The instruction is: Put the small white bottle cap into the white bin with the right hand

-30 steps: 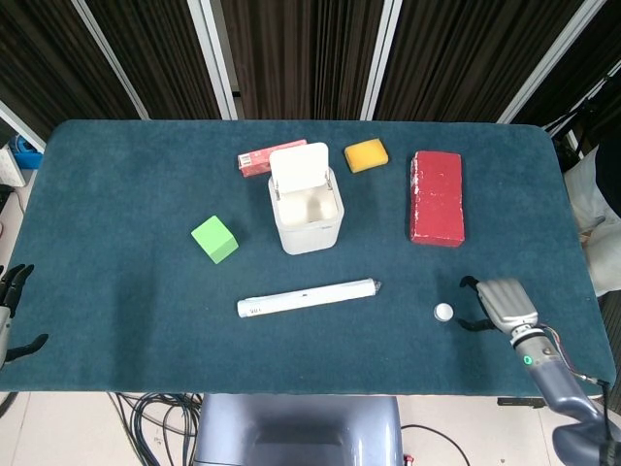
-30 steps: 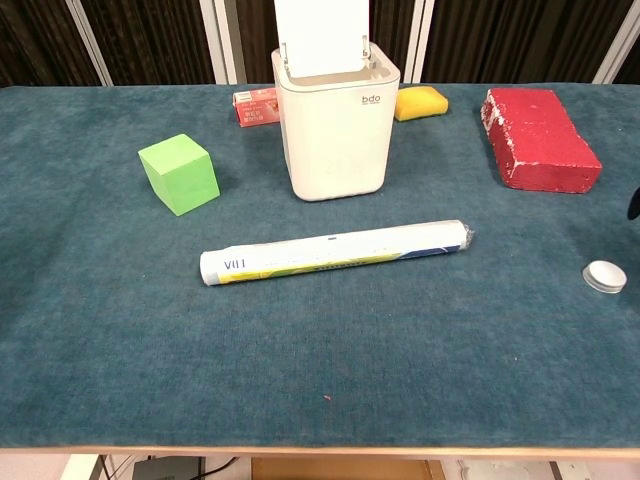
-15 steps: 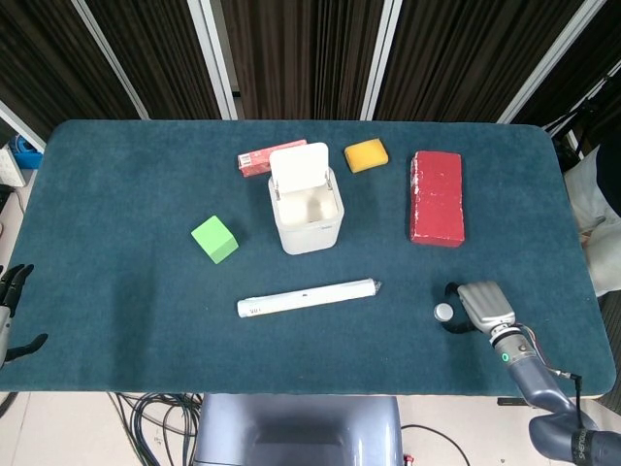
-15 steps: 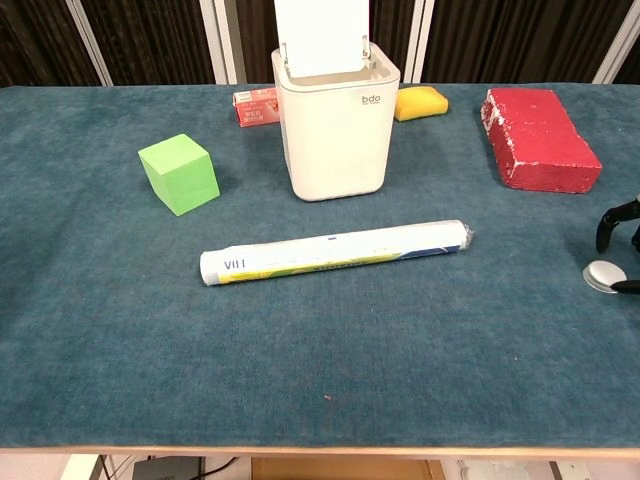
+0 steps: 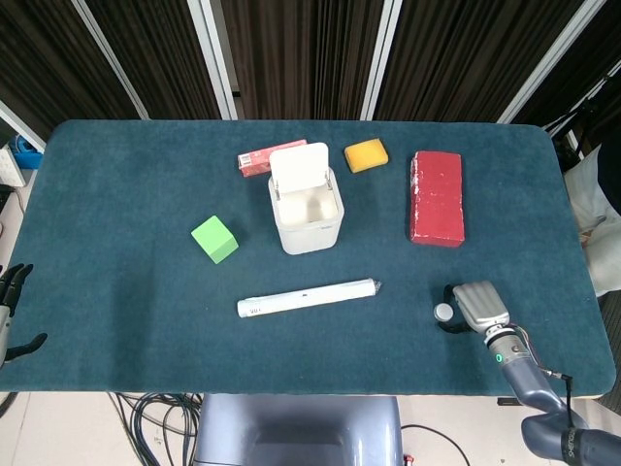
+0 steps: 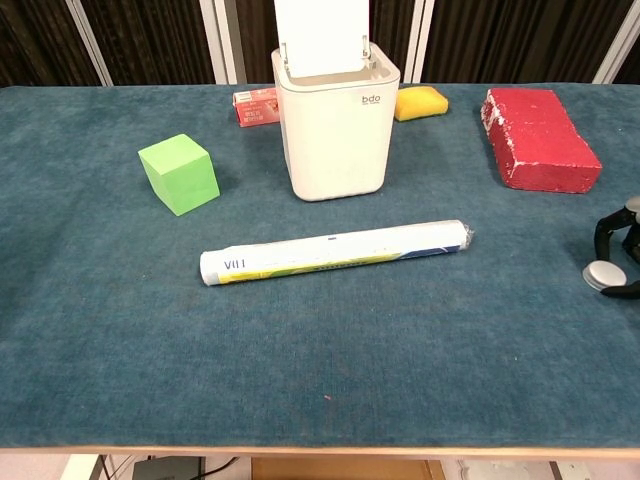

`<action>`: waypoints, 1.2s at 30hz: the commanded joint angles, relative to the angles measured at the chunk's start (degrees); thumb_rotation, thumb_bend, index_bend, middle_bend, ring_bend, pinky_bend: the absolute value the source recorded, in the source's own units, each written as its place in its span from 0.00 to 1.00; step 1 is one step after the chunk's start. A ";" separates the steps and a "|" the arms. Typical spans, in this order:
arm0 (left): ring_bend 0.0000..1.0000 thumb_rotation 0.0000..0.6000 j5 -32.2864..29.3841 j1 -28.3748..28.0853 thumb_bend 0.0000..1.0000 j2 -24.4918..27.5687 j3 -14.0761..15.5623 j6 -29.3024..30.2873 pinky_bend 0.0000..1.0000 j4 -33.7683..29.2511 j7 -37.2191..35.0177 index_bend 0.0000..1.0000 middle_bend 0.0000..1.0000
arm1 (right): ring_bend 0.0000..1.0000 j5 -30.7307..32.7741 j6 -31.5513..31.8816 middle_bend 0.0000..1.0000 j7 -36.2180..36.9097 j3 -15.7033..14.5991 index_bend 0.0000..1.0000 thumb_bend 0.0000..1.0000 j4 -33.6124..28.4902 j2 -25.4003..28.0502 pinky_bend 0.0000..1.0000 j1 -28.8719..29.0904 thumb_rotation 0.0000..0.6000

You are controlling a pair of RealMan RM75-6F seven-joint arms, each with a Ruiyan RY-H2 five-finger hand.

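Note:
The small white bottle cap [image 5: 443,312] [image 6: 604,275] lies flat on the blue table near the front right. My right hand [image 5: 477,305] [image 6: 618,262] sits low just to its right, dark fingers [image 6: 603,233] curving around the cap on both sides; no gap shows between them and the cap. The white bin [image 5: 310,235] [image 6: 335,140] stands at the table's middle, lid tipped up and open, with nothing visible inside. My left hand [image 5: 10,299] hangs off the table's front left corner, fingers spread and holding nothing.
A long white tube [image 5: 307,296] lies between the cap and the bin. A red brick [image 5: 437,197] is behind the right hand. A yellow sponge [image 5: 367,154] and a pink box [image 5: 256,159] sit behind the bin, a green cube [image 5: 214,239] to its left.
My right hand slid left along the table until its fingers came around the cap. The cap has stayed in place and the left hand has not moved.

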 commanded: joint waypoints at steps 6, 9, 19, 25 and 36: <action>0.03 1.00 -0.06 0.06 0.17 0.03 -0.05 0.14 0.00 0.00 0.05 0.11 0.16 | 0.86 -0.57 1.00 0.81 0.40 -0.03 0.55 0.23 1.37 -1.06 0.81 0.24 1.00; 0.03 1.00 0.09 0.11 0.17 0.07 -0.01 0.29 0.00 -0.02 -0.02 0.11 0.16 | 0.86 -1.39 2.30 0.81 1.38 0.22 0.56 0.25 1.15 -0.91 0.81 0.17 1.00; 0.03 1.00 0.21 0.30 0.17 0.36 -0.06 0.60 0.00 -0.15 -0.83 0.11 0.16 | 0.85 -3.04 9.45 0.81 4.13 6.70 0.56 0.25 -8.90 7.03 0.81 1.65 1.00; 0.03 1.00 0.50 0.34 0.17 0.50 0.16 0.50 0.00 -0.29 -1.17 0.11 0.16 | 0.85 -0.41 7.67 0.81 1.65 13.40 0.56 0.25 -14.36 10.04 0.81 7.30 1.00; 0.03 1.00 0.58 0.09 0.17 0.92 0.33 -0.31 0.00 -0.23 -1.98 0.12 0.16 | 0.85 18.98 -4.52 0.81 -12.41 22.40 0.56 0.25 -11.88 3.97 0.81 26.54 1.00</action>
